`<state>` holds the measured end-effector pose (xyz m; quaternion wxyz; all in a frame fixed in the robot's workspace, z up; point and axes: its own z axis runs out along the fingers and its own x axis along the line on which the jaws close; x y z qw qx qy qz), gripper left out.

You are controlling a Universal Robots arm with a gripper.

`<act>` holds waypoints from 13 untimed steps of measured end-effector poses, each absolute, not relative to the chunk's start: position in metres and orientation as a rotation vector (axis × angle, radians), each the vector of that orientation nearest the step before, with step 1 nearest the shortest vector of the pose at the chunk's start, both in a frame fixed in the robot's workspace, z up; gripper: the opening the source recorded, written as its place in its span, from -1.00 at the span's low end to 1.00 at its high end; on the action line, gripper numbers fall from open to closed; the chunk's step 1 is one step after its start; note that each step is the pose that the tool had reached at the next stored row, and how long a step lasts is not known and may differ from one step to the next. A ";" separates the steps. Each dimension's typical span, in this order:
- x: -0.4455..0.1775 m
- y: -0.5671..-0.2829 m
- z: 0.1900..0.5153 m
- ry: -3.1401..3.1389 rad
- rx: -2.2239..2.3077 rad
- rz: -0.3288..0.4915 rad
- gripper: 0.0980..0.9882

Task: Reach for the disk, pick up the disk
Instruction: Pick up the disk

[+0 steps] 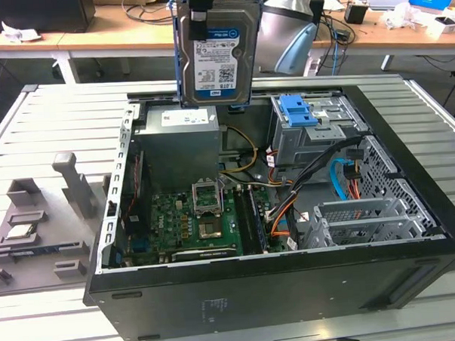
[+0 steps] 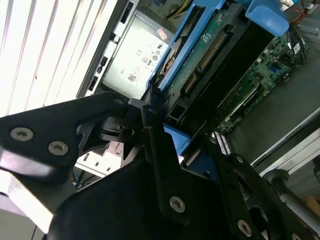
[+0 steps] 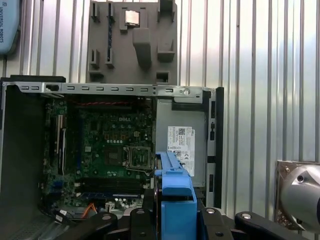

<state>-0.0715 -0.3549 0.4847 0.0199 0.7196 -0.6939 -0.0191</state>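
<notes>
Grey plastic fixture (image 1: 33, 224) lies at the exterior view's left on the slatted surface (image 1: 59, 125), well apart from our fingers, carrying a small square chip (image 1: 20, 232). Moving right, the open computer case (image 1: 293, 288) sits below the fingers, its motherboard (image 1: 192, 225) and power supply (image 1: 181, 142) exposed. Directly above the power supply hangs the disk (image 1: 218, 50), clear of the case, label facing the exterior camera, long axis vertical. Our fingers (image 1: 201, 2) grip it at its upper end, so it hangs straight down from them; we judge the pick-up done, with the disk lifted out. In the second wrist view the disk (image 2: 210, 50) runs away from the black fingers (image 2: 155, 130), which are closed narrowly on its blue rail. Further right, a blue latch (image 1: 297, 111) rests on the drive cage (image 1: 316, 129), below and beside the fingers.
</notes>
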 end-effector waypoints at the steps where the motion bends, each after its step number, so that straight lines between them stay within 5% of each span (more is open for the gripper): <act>1: -0.069 -0.355 0.485 -2.153 2.233 -0.059 -0.39; 13: -0.018 -0.354 0.485 -2.152 2.233 -0.059 -0.39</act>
